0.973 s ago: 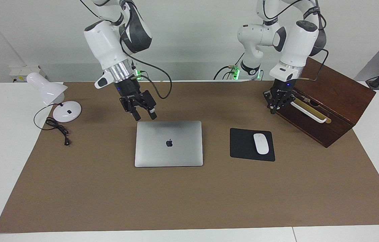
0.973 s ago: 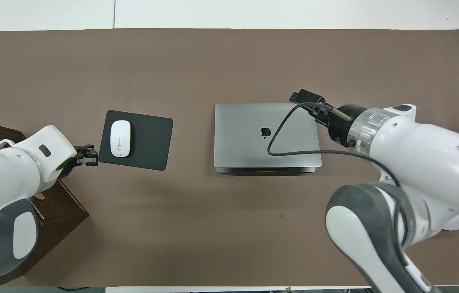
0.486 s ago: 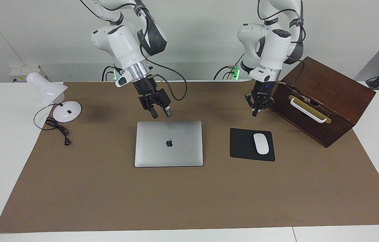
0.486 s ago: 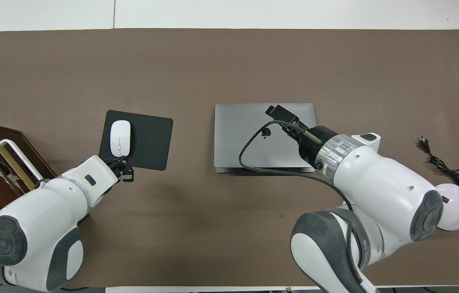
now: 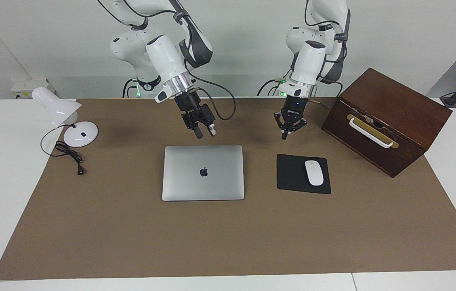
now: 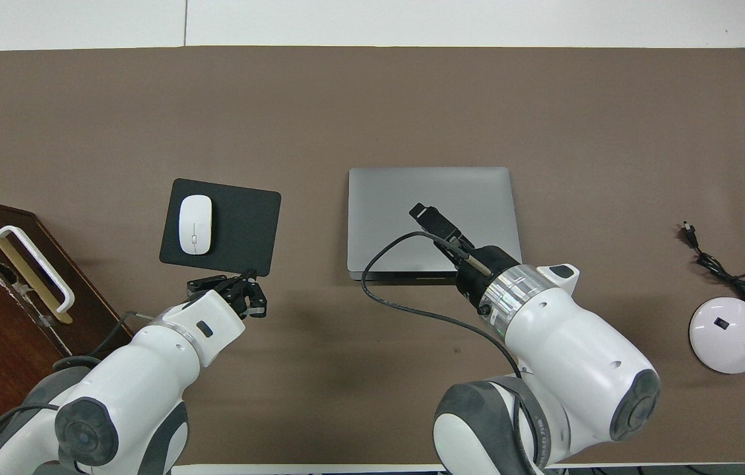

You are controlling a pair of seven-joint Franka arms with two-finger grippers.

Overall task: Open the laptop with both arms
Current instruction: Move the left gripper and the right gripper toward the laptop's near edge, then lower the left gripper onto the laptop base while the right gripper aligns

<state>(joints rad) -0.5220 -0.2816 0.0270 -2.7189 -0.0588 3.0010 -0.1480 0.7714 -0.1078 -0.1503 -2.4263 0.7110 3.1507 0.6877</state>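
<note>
Thin silver-grey closed laptop [image 5: 203,173] lies flat mid-frame on the brown-covered bench [image 5: 228,242], unmoved. Both arms have swung inward since earlier: right claw [image 5: 205,132], fingers parted, hangs above the laptop's middle; left claw [image 5: 284,133], closed and empty, above the black mouse pad [image 5: 294,173]. Only the facing view shows both raised.
</note>
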